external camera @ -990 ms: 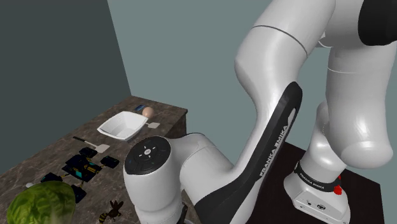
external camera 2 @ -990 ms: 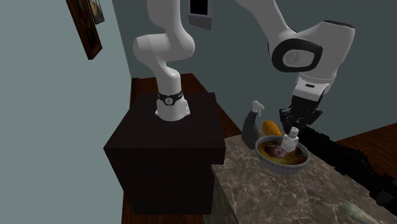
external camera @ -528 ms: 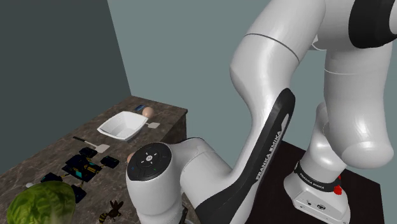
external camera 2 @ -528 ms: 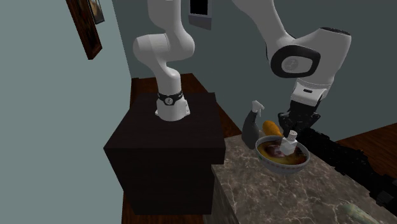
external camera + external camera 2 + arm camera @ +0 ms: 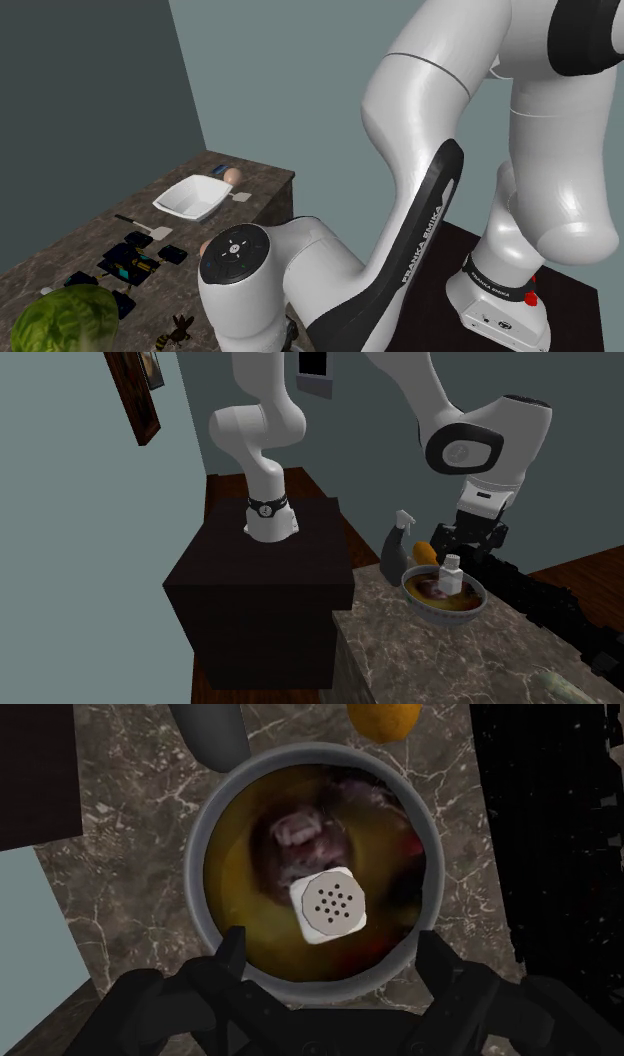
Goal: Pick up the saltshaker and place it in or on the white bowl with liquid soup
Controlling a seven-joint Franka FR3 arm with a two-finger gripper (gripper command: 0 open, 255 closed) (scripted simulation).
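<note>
- The tool (image 5: 331,944) hangs above the bowl of soup (image 5: 200,904) and it is open: its two black fingers (image 5: 230,959) stand wide apart, one over each side of the rim, and hold nothing.
- The saltshaker (image 5: 328,904) is in the bowl. It stands in the yellow soup, near the middle, slightly toward the tool, with its grey perforated cap turned up. The fingers do not touch it.
- In the second exterior view the saltshaker (image 5: 452,574) is white and rises upright out of the bowl of soup (image 5: 443,608). The tool (image 5: 468,537) is just above and behind it, apart from it.
- The bowl has a grey rim and sits on a brown marble tabletop (image 5: 420,652), near the corner beside the dark stand (image 5: 265,587).
- Just behind the bowl there are a grey spray bottle (image 5: 397,547) and an orange fruit (image 5: 425,552).
- In the shoulder view, farther along the tabletop (image 5: 265,185), I see a white square dish (image 5: 190,197) with an egg (image 5: 232,176) beside it, and a green lettuce (image 5: 65,318) at the near end.
</note>
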